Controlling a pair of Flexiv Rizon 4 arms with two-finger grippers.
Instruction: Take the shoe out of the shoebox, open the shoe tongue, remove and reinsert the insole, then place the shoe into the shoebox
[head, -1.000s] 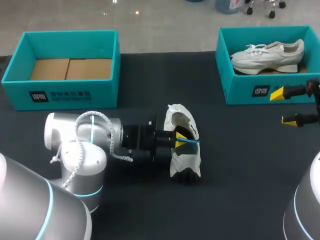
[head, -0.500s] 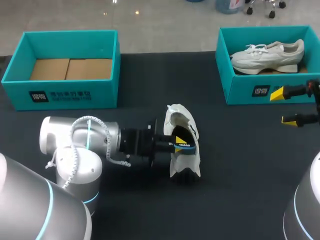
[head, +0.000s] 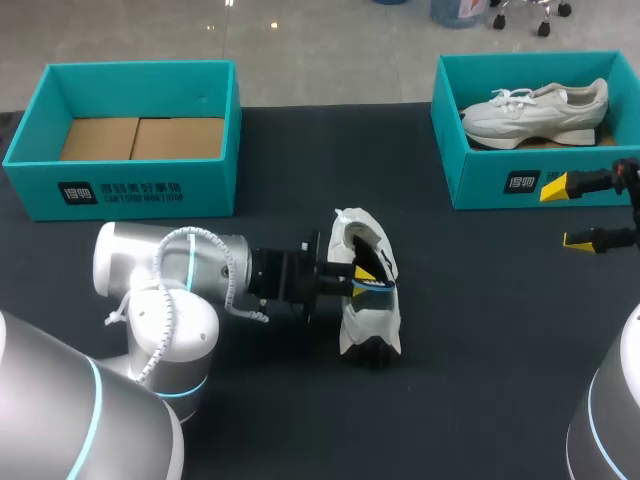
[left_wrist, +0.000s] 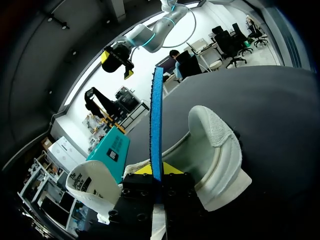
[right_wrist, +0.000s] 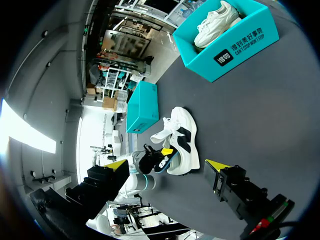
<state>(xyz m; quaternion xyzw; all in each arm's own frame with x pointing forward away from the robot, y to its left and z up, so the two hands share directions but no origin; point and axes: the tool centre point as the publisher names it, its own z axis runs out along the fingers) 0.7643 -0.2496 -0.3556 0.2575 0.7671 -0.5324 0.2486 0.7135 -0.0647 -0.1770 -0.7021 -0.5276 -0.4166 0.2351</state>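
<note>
Pinching the blue insole (left_wrist: 156, 125) edge-on, my left claw (head: 362, 282) sits at the opening of the shoe (head: 368, 305), mid-table (head: 480, 380), crosswise to its long axis, which runs far edge to near edge. My right claw (head: 567, 213) hangs wide open by the right edge, well apart.

Bright even overhead light, floor glare, soft shadows

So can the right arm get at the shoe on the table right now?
Probably yes. The right gripper is open, with only bare table between it and the shoe. The left gripper, shut on the insole, sits at the shoe's opening, so only the shoe's right side looks free.
</note>
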